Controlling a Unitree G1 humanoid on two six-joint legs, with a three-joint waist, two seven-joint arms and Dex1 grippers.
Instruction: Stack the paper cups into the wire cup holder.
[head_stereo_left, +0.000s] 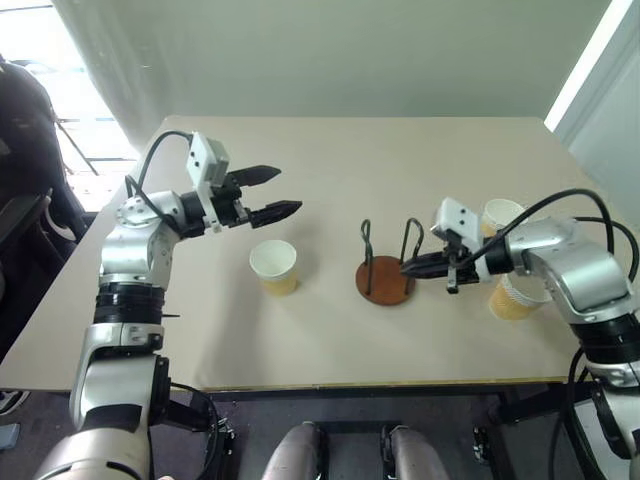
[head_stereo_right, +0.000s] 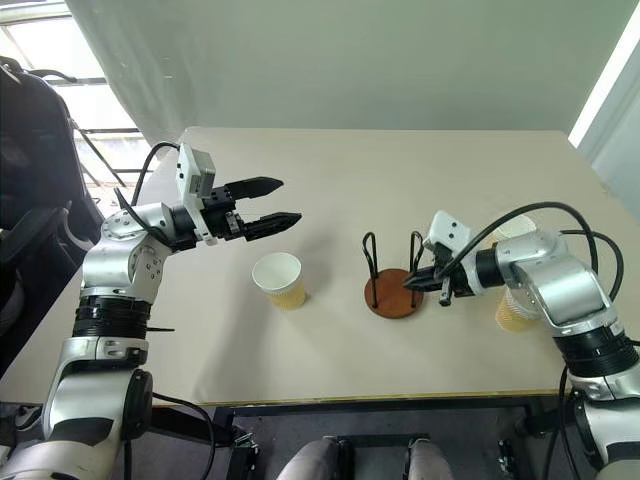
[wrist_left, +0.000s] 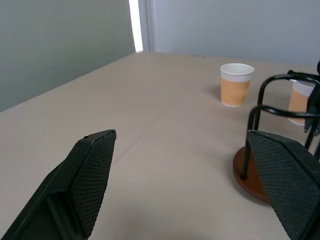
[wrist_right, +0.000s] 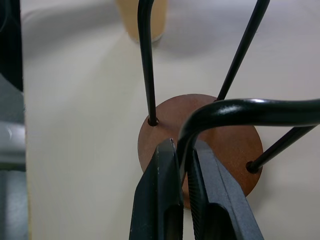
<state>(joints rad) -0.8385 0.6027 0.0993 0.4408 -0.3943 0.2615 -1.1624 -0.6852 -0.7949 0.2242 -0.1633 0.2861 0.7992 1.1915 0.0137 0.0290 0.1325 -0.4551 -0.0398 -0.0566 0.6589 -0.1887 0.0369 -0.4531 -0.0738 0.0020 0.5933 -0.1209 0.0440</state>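
on the left, the left gripper (head_stereo_left: 272, 196) hangs above the beige table (head_stereo_left: 330, 320), pointing across toward the middle with its two black fingers spread wide and nothing between them. its wrist view looks out between those textured pads over bare tabletop toward the holder and two cups beyond.

just below that gripper's tips, one paper cup (head_stereo_left: 274, 267) stands upright on the table by itself, white inside showing, tan wall below the rim. it sits apart from the gripper and a little left of the holder.

near the middle of the table stands the wire cup holder (head_stereo_left: 385, 280), a round reddish-brown disc with two black wire loops rising upright from it. no cup is inside it.

the right gripper (head_stereo_left: 411, 267) reaches in from the right, angled downward, and its fingers are pinched together on the nearer wire loop of the holder. the right wrist view shows the black wire running down between the two closed fingertips, with the disc directly beneath them.

further right, two more paper cups stand on the table behind and under the right arm: the far cup (head_stereo_left: 501, 215) shows its white rim beyond the wrist, and the near cup (head_stereo_left: 514, 298) is partly hidden by the forearm. both are well apart from the holder.
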